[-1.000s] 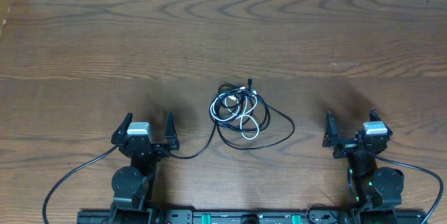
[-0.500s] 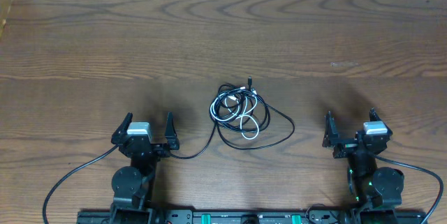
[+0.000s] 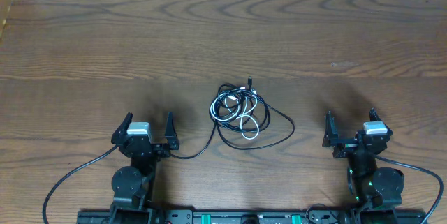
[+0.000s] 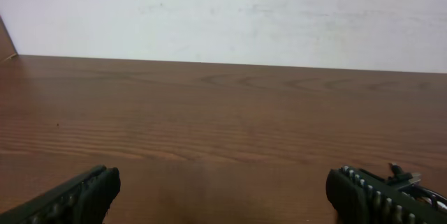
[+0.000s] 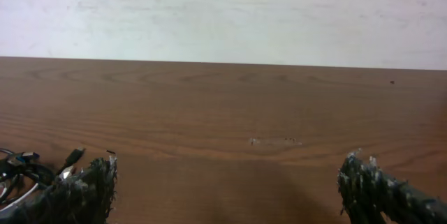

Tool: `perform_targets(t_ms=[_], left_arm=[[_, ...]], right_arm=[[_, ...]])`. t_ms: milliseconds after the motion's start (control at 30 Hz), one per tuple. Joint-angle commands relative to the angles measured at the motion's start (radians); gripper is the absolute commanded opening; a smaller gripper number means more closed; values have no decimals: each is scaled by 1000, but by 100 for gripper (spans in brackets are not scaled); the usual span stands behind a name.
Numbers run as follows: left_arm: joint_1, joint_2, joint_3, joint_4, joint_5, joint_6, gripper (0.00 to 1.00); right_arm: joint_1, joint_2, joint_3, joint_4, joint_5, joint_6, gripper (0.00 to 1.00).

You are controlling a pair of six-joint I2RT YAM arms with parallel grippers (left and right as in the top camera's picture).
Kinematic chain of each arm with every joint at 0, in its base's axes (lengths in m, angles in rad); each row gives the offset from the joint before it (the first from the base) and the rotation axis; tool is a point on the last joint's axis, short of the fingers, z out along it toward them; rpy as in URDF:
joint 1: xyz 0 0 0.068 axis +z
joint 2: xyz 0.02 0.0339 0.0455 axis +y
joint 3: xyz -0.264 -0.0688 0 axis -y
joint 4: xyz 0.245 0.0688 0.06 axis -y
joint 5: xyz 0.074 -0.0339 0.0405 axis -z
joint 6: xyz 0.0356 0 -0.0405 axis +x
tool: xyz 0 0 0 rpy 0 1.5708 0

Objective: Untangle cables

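Cables: tangled cables (image 3: 241, 114) at tabletop (image 3: 105, 42) centre, black loop bulging toward 4 o'clock.
Room: wood stretches far to the 12 o'clock edge.
Jaws: left gripper (image 3: 148, 118) and right gripper (image 3: 350, 114) spread wide, holding nothing.
Hidden: knot crossings unclear.

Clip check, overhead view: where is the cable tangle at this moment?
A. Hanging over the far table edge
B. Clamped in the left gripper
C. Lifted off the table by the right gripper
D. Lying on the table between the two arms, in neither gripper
D: the cables lie in a heap on the table, between the left gripper and the right gripper, both open with nothing between their fingers.
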Motion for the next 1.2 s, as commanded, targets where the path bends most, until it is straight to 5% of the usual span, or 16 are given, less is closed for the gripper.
perform_targets(t_ms=[0,367,667,1167], left_arm=[[6,-6,-18,-33,-23,-25,98],[5,74,134,-186,138,3,99],[2,392,338,-298,229,3,99],[-18,829,885,-747,229,-59,99]], right_arm=[[-3,-6,-1,-5,12,-11,99],[-3,-6,-1,-5,12,-11,99],[-3,-6,-1,-5,12,-11,99],[-3,-6,-1,-5,12,-11,99]])
